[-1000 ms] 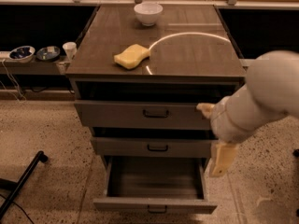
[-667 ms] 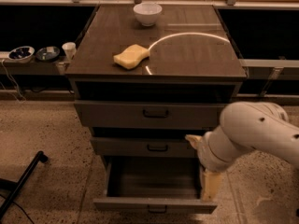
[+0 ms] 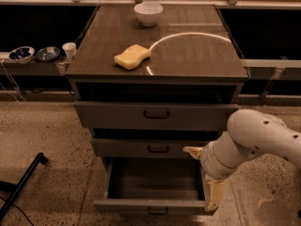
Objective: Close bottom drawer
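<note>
The bottom drawer is the lowest of the cabinet's three and is pulled far out, its empty inside showing. Its shallow front panel has a small black handle at the lower edge of the view. My gripper comes in from the right on a white arm. It is low at the drawer's right side, over the right front corner. Its two yellowish fingers are spread apart and hold nothing: one points left by the middle drawer, the other hangs down beside the drawer's right wall.
The middle drawer and top drawer stand slightly out. A yellow sponge and a white bowl lie on the cabinet top. Small bowls and a cup sit on a low shelf at the left. A black leg lies on the floor.
My arm has swung down and left, from beside the top drawer to the right side of the open bottom drawer. The drawer has not moved.
</note>
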You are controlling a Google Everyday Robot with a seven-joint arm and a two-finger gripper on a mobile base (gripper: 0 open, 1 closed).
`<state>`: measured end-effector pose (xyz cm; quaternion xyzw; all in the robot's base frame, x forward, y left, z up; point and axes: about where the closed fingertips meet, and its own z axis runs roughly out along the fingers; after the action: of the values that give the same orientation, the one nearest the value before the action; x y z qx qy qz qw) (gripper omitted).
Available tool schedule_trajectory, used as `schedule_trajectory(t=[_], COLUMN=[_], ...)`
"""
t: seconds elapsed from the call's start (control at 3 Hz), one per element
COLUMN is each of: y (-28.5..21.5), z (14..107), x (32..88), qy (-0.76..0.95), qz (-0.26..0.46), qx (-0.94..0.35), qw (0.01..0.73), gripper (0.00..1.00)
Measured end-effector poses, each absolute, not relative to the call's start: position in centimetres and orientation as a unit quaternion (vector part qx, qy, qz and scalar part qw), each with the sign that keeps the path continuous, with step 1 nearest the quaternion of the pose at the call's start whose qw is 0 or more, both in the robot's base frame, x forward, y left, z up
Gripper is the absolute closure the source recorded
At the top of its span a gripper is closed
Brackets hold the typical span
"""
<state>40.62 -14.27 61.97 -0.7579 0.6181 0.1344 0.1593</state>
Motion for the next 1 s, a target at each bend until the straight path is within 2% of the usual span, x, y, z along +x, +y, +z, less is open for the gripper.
schedule_trajectory(t=[0.67,1.0], y=[-12.0,-11.8], z=[51.1,45.7], x=[45.2,45.4], qy=[0.641,0.633], qz=[0.168,0.192], qx=[-0.706,-0.697], qw=[0.252,0.276], gripper=[0.00,0.00])
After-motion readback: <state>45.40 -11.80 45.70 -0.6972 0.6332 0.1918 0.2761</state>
